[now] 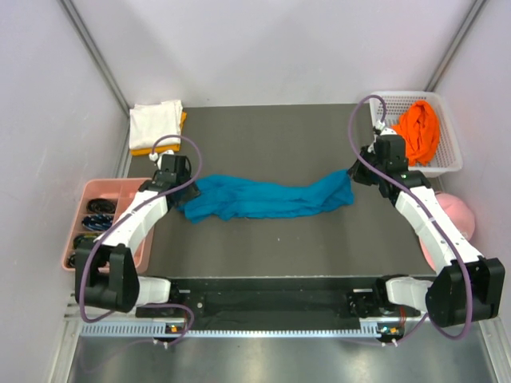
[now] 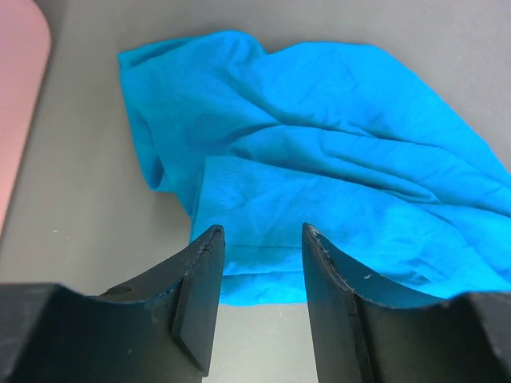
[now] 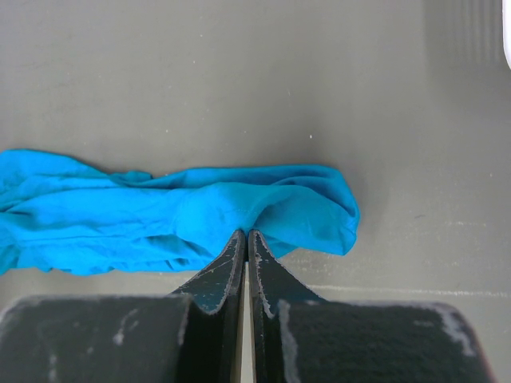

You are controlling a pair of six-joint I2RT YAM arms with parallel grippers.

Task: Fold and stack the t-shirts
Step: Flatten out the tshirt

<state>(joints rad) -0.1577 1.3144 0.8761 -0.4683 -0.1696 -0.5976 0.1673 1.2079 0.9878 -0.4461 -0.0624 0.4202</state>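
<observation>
The teal-blue t-shirt (image 1: 267,198) lies bunched on the bench (image 1: 263,132), its long axis running left to right across mid-frame. My right jaws pinch its right end. My left jaws stand parted and empty, with the left hem just ahead between them.

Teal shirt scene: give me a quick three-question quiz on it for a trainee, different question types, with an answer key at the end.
1. True or false: the right gripper is shut on one end of the teal-blue t-shirt.
2. Where does the bright orange t-shirt lie? A) in the white basket; B) on the pink tray; C) under the left gripper.
3. Fill the gap: the left gripper stands with its jaws ____ at the shirt's other end.

Key: 1 true; 2 A; 3 open.
</observation>
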